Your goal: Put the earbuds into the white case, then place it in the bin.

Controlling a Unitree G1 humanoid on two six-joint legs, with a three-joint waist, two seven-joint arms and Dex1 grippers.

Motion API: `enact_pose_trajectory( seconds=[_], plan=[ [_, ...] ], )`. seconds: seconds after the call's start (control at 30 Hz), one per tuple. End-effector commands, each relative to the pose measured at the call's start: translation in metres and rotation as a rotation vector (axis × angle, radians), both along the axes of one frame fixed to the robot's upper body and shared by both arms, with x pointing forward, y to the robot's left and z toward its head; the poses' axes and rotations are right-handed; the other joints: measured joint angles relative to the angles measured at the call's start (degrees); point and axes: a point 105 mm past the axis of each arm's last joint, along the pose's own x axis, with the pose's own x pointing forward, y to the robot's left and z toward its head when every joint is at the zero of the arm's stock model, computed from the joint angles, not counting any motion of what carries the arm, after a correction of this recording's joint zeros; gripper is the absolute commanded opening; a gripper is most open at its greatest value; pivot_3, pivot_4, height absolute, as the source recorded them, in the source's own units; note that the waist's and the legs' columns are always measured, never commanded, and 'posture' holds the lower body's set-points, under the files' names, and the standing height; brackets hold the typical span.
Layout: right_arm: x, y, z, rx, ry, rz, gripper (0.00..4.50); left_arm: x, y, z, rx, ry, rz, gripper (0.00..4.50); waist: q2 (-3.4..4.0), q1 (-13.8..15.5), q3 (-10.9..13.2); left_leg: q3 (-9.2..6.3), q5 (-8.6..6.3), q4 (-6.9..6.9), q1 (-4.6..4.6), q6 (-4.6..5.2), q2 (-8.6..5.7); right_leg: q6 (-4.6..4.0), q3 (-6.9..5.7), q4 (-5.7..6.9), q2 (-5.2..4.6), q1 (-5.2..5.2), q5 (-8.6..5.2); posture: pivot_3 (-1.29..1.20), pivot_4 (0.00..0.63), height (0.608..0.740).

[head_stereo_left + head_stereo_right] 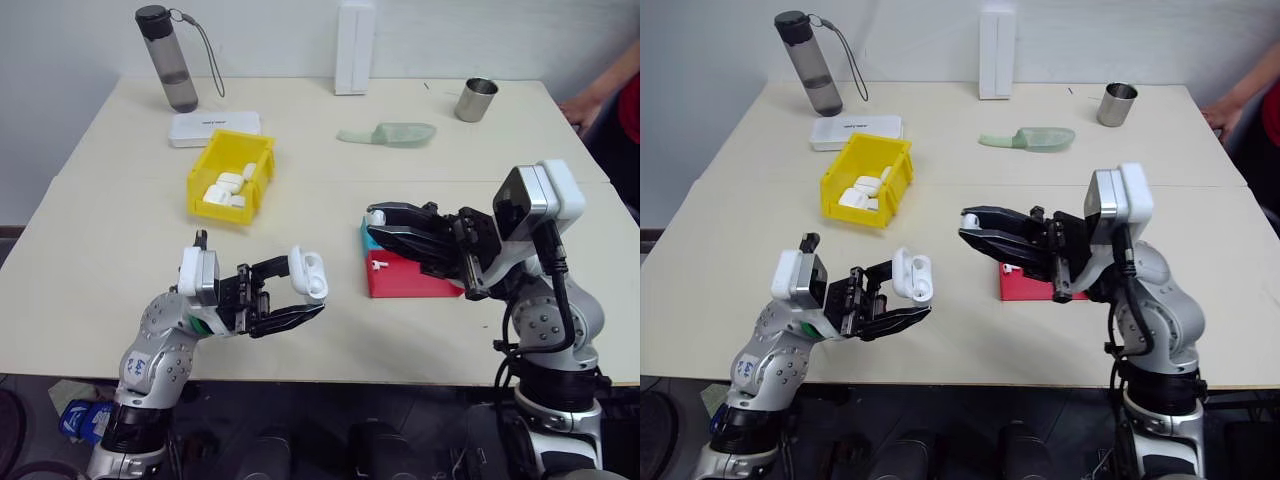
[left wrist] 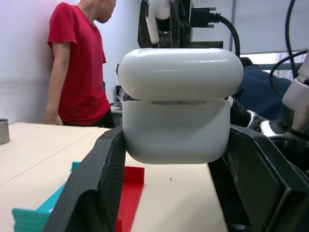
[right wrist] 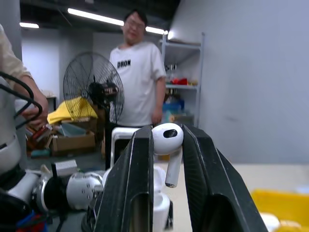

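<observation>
Nearest, the left gripper (image 1: 285, 296) clamped the small glossy white case (image 1: 309, 274), lid open; the right gripper (image 1: 377, 222) pinched one tiny white stemmed earbud (image 3: 169, 147), needing careful alignment for insertion.

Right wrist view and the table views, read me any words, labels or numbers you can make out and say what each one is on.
"DHON", as best it reads, on the white T-shirt of the person standing by the fan.
Dark print on the flat white box behind the yellow bin: too small to read.
White sticker with blue writing on the left arm: too small to read.
White thing on the red tray: an earbud, not writing.
</observation>
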Motion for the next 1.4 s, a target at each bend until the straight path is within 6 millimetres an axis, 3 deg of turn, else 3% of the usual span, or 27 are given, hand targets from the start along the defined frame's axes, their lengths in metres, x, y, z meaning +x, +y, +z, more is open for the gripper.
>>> enact_pose_trajectory(
  seconds=[0.03, 0.17, 0.57, 1.4],
  plan=[
    [-0.007, 0.009, 0.008, 0.037, -0.070, 0.011, 0.44, -0.006, -0.004, 0.015, -0.049, -0.026, -0.064, 2.74, 0.00, -0.1, 0.0, 0.00, 0.00, 0.00, 0.00, 0.00, 0.00, 0.00, 0.00, 0.00, 0.00, 0.00, 0.00, 0.00, 0.150, 0.740],
    [-0.006, 0.019, 0.005, 0.044, -0.088, 0.025, 0.44, -0.007, -0.007, 0.026, -0.083, -0.032, -0.075, 2.74, 0.00, -0.1, 0.0, 0.00, 0.00, -0.01, 0.00, 0.00, 0.00, 0.00, 0.00, 0.01, 0.00, -0.03, 0.00, 0.00, 0.150, 0.740],
    [-0.003, 0.034, -0.002, 0.058, -0.076, 0.061, 0.44, -0.016, -0.015, 0.032, -0.108, -0.032, -0.097, 2.74, 0.00, -0.1, 0.0, -0.01, 0.02, -0.02, 0.01, -0.03, 0.00, 0.00, 0.01, 0.05, 0.00, -0.06, 0.00, 0.00, 0.150, 0.740],
    [0.009, 0.006, -0.049, 0.000, -0.009, -0.017, 0.44, -0.014, -0.016, 0.039, -0.156, -0.061, -0.037, 2.74, 0.00, -0.1, 0.0, 0.00, 0.02, -0.03, 0.01, -0.03, 0.00, 0.00, 0.01, 0.01, 0.00, -0.03, 0.00, 0.00, 0.150, 0.740]
  ],
)
